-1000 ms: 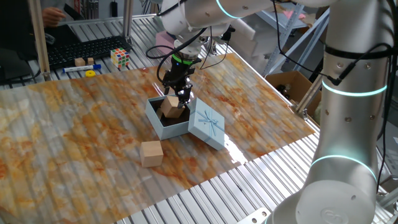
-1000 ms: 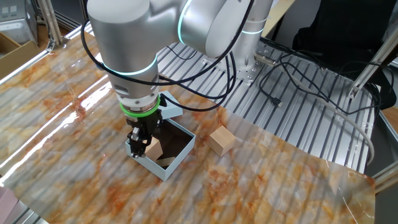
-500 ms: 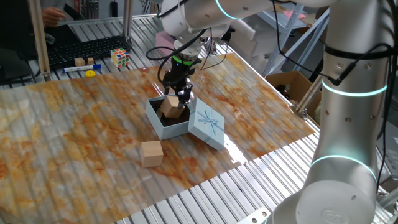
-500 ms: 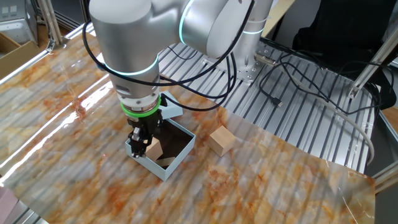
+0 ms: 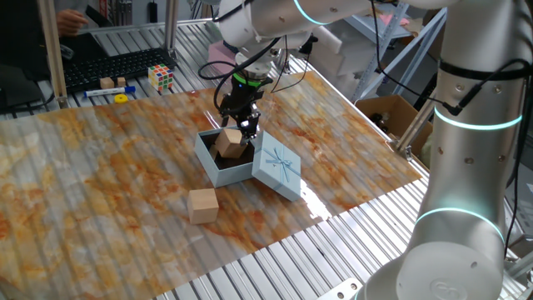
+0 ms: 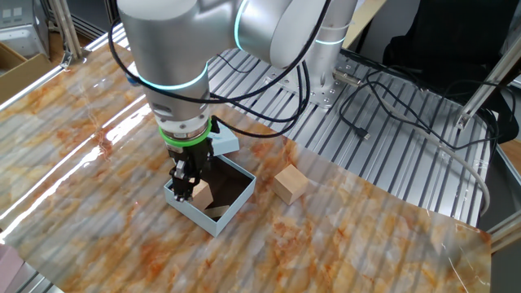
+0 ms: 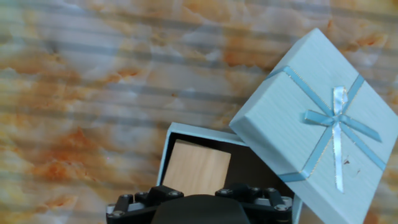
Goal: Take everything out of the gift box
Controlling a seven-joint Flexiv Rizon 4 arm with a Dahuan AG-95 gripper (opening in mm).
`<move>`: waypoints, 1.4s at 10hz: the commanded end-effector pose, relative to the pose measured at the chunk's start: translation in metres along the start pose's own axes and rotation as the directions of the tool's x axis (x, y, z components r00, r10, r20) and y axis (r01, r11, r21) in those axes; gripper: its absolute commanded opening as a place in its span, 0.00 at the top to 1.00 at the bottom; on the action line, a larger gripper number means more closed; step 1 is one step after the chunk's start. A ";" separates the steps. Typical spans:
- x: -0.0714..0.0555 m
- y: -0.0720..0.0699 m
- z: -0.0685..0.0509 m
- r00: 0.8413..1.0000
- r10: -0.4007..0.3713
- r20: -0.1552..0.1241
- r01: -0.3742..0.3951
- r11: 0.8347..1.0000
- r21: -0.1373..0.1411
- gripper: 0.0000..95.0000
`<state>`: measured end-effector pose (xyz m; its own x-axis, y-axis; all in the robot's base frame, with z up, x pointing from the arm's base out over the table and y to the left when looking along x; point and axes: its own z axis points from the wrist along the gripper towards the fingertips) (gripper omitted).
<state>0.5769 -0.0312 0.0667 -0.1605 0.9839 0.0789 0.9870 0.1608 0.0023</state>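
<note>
Hovering gripper (image 5: 237,132), seemingly open, over block (image 7: 196,169)

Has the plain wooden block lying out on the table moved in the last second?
No. The tan wooden block sits at the same spot beside the pale-blue gift box.
</note>
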 end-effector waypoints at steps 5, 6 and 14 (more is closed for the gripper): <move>0.004 -0.002 0.000 0.998 -0.060 0.004 0.060 0.998 -0.004 0.20; 0.004 -0.001 0.000 0.999 -0.049 0.004 0.049 0.999 -0.002 0.20; 0.000 0.007 0.004 1.000 -0.019 0.023 0.019 1.000 -0.001 0.00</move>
<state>0.5836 -0.0300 0.0635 -0.1760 0.9823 0.0643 0.9844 0.1759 0.0059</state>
